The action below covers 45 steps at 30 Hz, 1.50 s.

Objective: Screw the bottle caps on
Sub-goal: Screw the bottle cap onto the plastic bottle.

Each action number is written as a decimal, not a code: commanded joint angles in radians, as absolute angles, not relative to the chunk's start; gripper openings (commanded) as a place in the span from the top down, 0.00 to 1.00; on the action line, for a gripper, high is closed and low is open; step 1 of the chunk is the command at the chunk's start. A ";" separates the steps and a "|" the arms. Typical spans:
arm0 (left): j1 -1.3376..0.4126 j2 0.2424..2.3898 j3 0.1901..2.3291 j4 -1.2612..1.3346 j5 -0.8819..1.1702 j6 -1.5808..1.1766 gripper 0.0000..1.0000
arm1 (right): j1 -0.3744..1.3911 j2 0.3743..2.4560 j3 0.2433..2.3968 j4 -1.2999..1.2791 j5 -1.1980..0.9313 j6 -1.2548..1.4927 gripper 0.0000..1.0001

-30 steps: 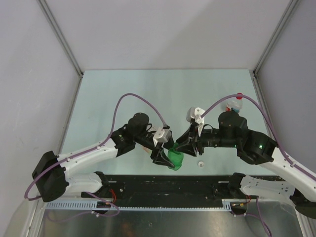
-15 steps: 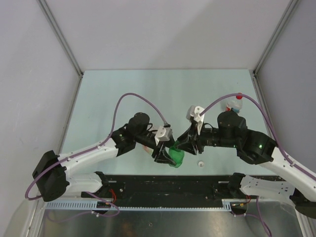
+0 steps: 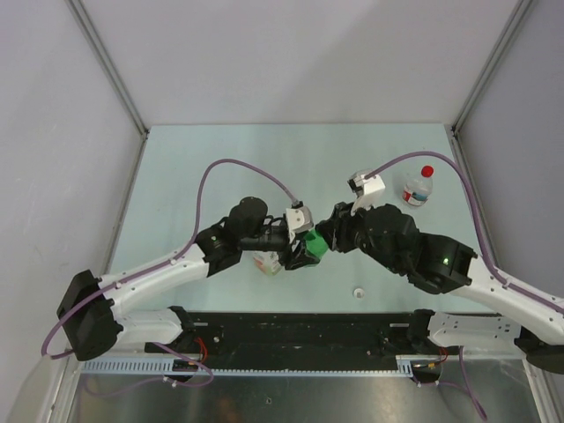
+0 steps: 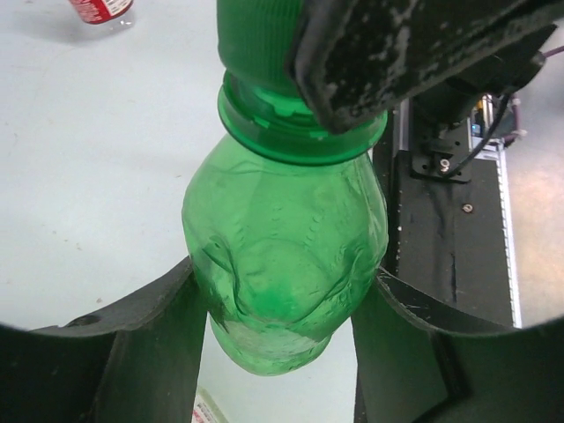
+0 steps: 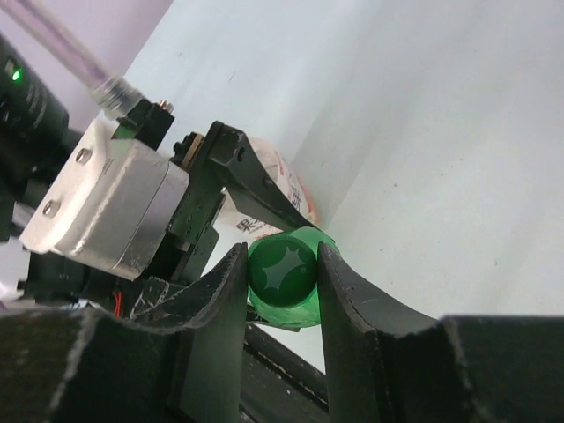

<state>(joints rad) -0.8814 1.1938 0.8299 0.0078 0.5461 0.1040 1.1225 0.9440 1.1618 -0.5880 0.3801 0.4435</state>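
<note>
My left gripper [image 3: 300, 249] [image 4: 284, 282] is shut on the body of the green bottle [image 3: 307, 246] [image 4: 286, 264], which is held roughly upright above the table. The green cap [image 4: 260, 44] [image 5: 284, 273] sits on the bottle's neck, and my right gripper [image 3: 324, 236] [image 5: 282, 269] is shut on it from the opposite side. A red cap [image 3: 427, 171] sits on the small clear bottle [image 3: 416, 189] at the back right. A white cap [image 3: 359, 292] lies loose on the table near the front edge.
The wider orange-labelled bottle [image 3: 269, 263] [image 5: 282, 189] stands just under my left wrist. The red-labelled bottle [image 4: 99, 9] shows at the top left of the left wrist view. The black base rail [image 3: 300, 328] runs along the near edge.
Both grippers have carried the green bottle away from the near edge. My right wrist has turned, swinging its camera toward the back. The red-capped bottle now shows fully.
</note>
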 commanded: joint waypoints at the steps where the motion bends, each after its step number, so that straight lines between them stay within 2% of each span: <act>1: -0.856 1.186 0.935 0.173 0.396 0.044 1.00 | 1.162 0.969 1.133 -0.718 0.516 0.555 0.99; 7: -0.856 1.190 0.919 0.174 0.384 0.035 1.00 | 1.163 0.949 1.133 -0.675 0.553 0.544 0.76; 13: -0.857 1.199 0.895 0.173 0.478 0.070 1.00 | 1.164 0.922 1.132 -0.618 0.486 0.439 0.53; 22: -0.856 1.208 0.885 0.174 0.566 0.078 1.00 | 1.164 0.861 1.132 -0.533 0.405 0.321 0.29; 26: -0.856 1.195 0.865 0.173 0.713 0.143 1.00 | 1.163 0.797 1.132 -0.529 0.304 0.188 0.21; 31: -0.855 1.189 0.834 0.172 0.952 0.222 1.00 | 1.164 0.683 1.133 -0.562 0.001 -0.092 0.19; 35: -0.854 1.196 0.836 0.154 1.018 0.252 1.00 | 1.163 0.634 1.132 -0.607 -0.210 -0.242 0.23; 45: -0.856 1.227 0.866 0.062 1.057 0.304 1.00 | 1.164 0.706 1.132 -0.590 -0.264 -0.368 0.28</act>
